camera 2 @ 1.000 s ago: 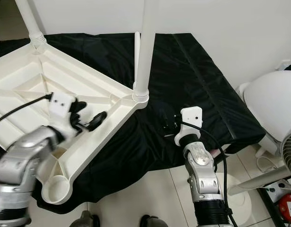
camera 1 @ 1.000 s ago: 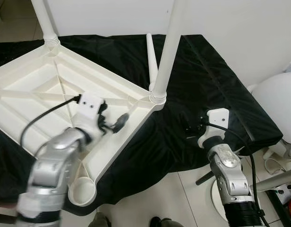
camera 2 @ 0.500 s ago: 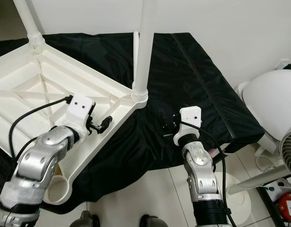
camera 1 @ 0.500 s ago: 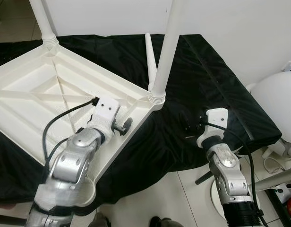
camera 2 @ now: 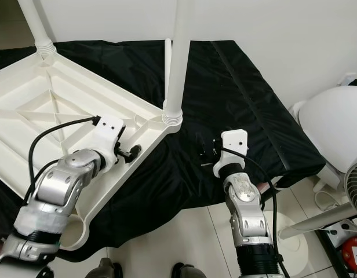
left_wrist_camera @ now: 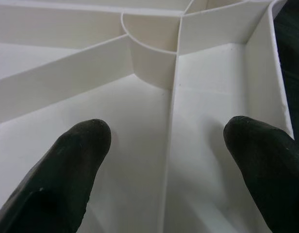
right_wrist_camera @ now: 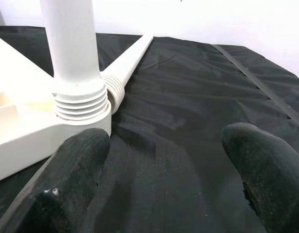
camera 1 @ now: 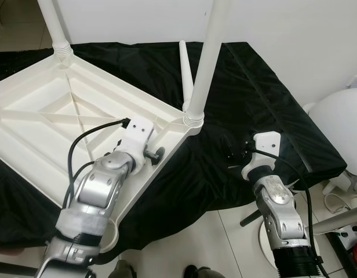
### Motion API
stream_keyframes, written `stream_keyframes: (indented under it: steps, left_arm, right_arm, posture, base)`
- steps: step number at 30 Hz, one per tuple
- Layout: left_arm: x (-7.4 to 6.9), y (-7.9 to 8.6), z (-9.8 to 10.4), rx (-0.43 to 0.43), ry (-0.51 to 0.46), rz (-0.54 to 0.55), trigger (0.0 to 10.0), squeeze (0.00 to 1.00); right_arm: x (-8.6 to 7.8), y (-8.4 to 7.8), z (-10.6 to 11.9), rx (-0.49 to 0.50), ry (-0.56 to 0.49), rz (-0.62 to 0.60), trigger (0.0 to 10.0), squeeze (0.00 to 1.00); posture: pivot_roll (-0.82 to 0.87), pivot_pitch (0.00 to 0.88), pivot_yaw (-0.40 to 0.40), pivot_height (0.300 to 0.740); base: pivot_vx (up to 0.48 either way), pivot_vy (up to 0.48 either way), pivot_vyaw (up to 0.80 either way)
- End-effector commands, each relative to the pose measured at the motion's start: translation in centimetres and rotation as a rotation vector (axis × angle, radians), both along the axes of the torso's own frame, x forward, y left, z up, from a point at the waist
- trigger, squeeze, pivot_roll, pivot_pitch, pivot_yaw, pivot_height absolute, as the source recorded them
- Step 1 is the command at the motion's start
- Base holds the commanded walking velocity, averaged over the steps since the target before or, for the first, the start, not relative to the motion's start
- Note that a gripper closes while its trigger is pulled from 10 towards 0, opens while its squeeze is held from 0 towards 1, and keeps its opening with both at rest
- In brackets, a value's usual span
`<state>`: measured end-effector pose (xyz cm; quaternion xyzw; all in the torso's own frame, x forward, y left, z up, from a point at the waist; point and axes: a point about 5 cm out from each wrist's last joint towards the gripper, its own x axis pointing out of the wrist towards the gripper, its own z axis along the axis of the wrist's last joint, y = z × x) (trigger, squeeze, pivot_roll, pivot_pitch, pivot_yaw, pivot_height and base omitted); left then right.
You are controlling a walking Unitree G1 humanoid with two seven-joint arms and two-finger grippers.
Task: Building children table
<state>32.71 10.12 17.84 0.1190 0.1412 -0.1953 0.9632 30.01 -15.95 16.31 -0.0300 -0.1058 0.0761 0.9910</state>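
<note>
A: Tabletop (camera 1: 51,116), white plastic, lies upside down on the black cloth (camera 1: 248,98) that covers the counter, ribs up. Two legs already screwed in: one at the far corner (camera 1: 54,26), one at the near right corner (camera 1: 204,63).

B: Loose parts?

A: One spare leg (camera 1: 186,72) lying flat on the cloth, just behind the near right corner, threaded end toward the socket. Empty round socket (camera 2: 71,229) at the corner nearest the robot.

B: Left end effector?

A: Left end effector (left_wrist_camera: 166,145) sits over the tabletop's underside near the right rim, fingers spread apart, pinching nothing; a rib runs between them.

B: Right one?

A: Right end effector (right_wrist_camera: 164,160) hovers low over the cloth, right of the tabletop's corner, fingers spread wide, nothing held. It faces the mounted leg's threaded collar and the spare leg.

B: Surroundings?

A: White wall behind. White rounded object (camera 1: 341,127) at the right edge; tiled floor (camera 1: 201,243) below; something red (camera 2: 355,255) at the lower right corner. No readable writing.
</note>
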Motion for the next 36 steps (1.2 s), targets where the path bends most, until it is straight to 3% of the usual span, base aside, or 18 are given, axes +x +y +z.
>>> stream_keyframes:
  steps: [1, 2, 3, 5, 6, 7, 22, 25, 32, 35, 36]
  left_arm:
    - [0.4, 0.6, -0.5, 0.050, -0.001, 0.160, 10.0, 0.00]
    - [0.4, 0.5, -0.6, 0.050, 0.009, 0.160, 8.1, 0.00]
    - [0.5, 0.4, -0.7, 0.057, 0.014, 0.159, 5.1, 0.00]
    - [0.5, 0.3, -0.7, 0.061, 0.017, 0.161, 4.7, 0.00]
    - [0.6, 0.4, -0.7, 0.061, 0.010, 0.170, 0.8, 0.00]
    - [0.7, 0.4, -0.6, 0.064, 0.010, 0.174, 0.0, 0.00]
    - [1.5, 1.2, -0.4, 0.103, -0.001, 0.234, 0.0, 0.00]
    - [1.6, 2.6, -0.7, 0.134, -0.004, 0.273, 0.0, 0.00]
    - [2.1, 3.9, -0.4, 0.156, -0.025, 0.330, 0.0, 0.00]
    - [2.4, 4.5, -0.1, 0.175, -0.039, 0.351, 0.4, 0.00]
    - [2.6, 5.6, 0.0, 0.190, -0.047, 0.382, 1.1, 0.00]
  right_arm:
    - [0.0, -0.2, 0.0, -0.002, 0.004, -0.014, 10.0, 0.00]
    - [0.0, -0.2, 0.1, -0.001, 0.003, -0.017, 10.0, 0.00]
    - [-0.1, -0.3, 0.1, -0.001, 0.003, -0.019, 10.0, 0.00]
    - [-0.1, -0.3, 0.1, -0.001, 0.003, -0.020, 10.0, 0.00]
    - [-0.1, -0.4, 0.0, -0.001, 0.004, -0.022, 10.0, 0.00]
    - [-0.1, -0.4, 0.0, -0.001, 0.004, -0.024, 10.0, 0.00]
    - [-0.1, -0.3, 0.1, 0.001, 0.002, -0.028, 10.0, 0.00]
    - [-0.2, -0.4, 0.1, 0.001, 0.002, -0.032, 10.0, 0.00]
    - [-0.2, -0.3, 0.1, 0.001, 0.002, -0.032, 10.0, 0.00]
    - [-0.1, -0.3, 0.1, 0.002, 0.002, -0.031, 10.0, 0.00]
    - [-0.1, -0.3, 0.1, 0.003, 0.001, -0.032, 10.0, 0.00]
  posture:
    - [0.10, 0.142, -0.040, 0.740]
    - [0.10, 0.144, -0.039, 0.740]
    - [0.10, 0.144, -0.038, 0.740]
    - [0.10, 0.144, -0.038, 0.740]
    - [0.10, 0.144, -0.038, 0.740]
    - [0.10, 0.144, -0.038, 0.740]
    - [0.10, 0.146, -0.034, 0.740]
    - [0.10, 0.148, -0.036, 0.740]
    - [0.10, 0.148, -0.036, 0.740]
    - [0.10, 0.145, -0.036, 0.740]
    - [0.10, 0.145, -0.035, 0.740]
  base:
    - [0.000, 0.000, 0.00]
    - [0.000, 0.000, 0.00]
    - [0.000, 0.000, 0.00]
    - [0.000, 0.000, 0.00]
    - [0.000, 0.000, 0.00]
    - [0.000, 0.000, 0.00]
    - [0.000, 0.000, 0.00]
    - [0.000, 0.000, 0.00]
    - [0.000, 0.000, 0.00]
    - [0.000, 0.000, 0.00]
    - [0.000, 0.000, 0.00]
